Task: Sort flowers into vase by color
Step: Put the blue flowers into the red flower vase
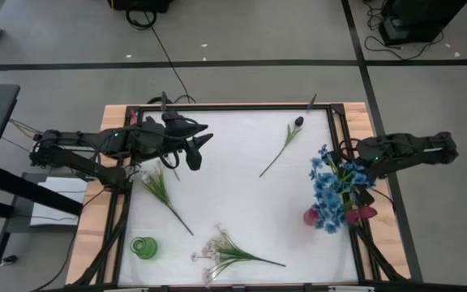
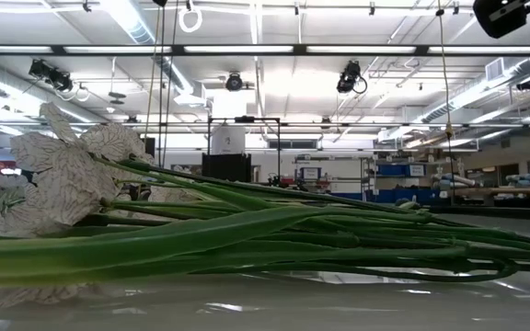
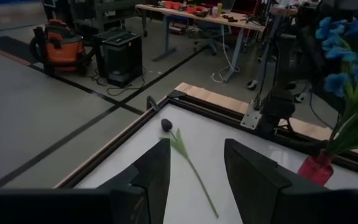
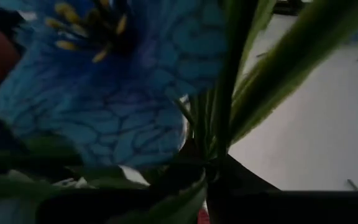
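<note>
My left gripper [image 1: 194, 146] hovers open over the table's far left part. In its wrist view the open gripper [image 3: 196, 171] points toward a dark-budded flower [image 3: 166, 124] lying flat on the white table. My right gripper [image 1: 358, 172] is at the blue flowers [image 1: 332, 188], which stand in a red vase [image 1: 311, 216] near the right edge. It is shut on their green stems [image 4: 219, 134]. A white spray [image 1: 224, 253] lies at the near edge. A green leafy stem [image 1: 165, 195] lies at the left. My right gripper has the blue flowers' green stems [image 4: 221, 149] between its two dark fingers [image 4: 247, 180], just below a blue blossom [image 4: 110, 93]. It comes from the table's right side. The blossoms hide the place of contact in the high view. The lower stem ends stay in the red vase [image 3: 316, 169].
A green vase [image 1: 143, 247] stands at the near left corner. A dark red blossom [image 1: 364, 213] shows beside the blue cluster at the right edge. The dark-budded flower [image 1: 285, 144] lies far centre-right. The white spray [image 2: 72, 184] fills the low view. A black frame [image 1: 233, 106] rims the table.
</note>
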Action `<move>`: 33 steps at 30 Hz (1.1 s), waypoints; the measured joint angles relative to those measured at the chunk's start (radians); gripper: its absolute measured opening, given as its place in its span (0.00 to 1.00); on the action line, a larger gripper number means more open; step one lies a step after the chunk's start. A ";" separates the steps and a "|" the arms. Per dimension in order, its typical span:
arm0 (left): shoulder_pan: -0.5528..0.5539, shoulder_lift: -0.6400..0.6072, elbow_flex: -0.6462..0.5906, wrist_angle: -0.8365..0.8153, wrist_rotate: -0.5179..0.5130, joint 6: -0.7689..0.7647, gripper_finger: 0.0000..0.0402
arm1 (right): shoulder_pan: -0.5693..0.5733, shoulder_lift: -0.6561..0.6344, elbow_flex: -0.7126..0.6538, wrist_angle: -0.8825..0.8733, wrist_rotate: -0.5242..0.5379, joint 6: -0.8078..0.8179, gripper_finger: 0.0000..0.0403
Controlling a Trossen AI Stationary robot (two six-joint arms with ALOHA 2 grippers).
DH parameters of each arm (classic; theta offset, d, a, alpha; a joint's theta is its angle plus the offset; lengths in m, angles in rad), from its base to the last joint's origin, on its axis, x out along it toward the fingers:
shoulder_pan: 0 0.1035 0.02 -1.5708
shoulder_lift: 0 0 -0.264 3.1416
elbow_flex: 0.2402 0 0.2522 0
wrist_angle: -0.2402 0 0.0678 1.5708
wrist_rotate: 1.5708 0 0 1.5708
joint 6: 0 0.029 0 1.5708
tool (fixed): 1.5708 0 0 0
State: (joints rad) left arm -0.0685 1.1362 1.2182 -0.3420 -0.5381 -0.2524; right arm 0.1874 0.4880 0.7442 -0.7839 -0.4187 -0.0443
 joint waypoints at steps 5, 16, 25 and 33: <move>0.009 0.000 0.000 -0.001 0.000 0.013 0.39 | 0.007 0.019 -0.034 0.039 0.034 -0.006 0.03; 0.028 0.000 0.000 -0.012 0.000 0.013 0.39 | 0.019 0.015 -0.196 0.249 0.012 0.068 0.03; 0.028 0.000 0.000 -0.015 0.000 0.032 0.39 | 0.056 0.024 -0.212 0.268 -0.003 0.059 0.06; 0.028 0.000 0.000 -0.015 0.000 0.039 0.39 | 0.056 0.028 -0.213 0.267 -0.072 0.211 0.09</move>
State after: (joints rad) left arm -0.0402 1.1362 1.2182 -0.3569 -0.5377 -0.2135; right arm 0.2429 0.5162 0.5316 -0.5174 -0.4906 0.1671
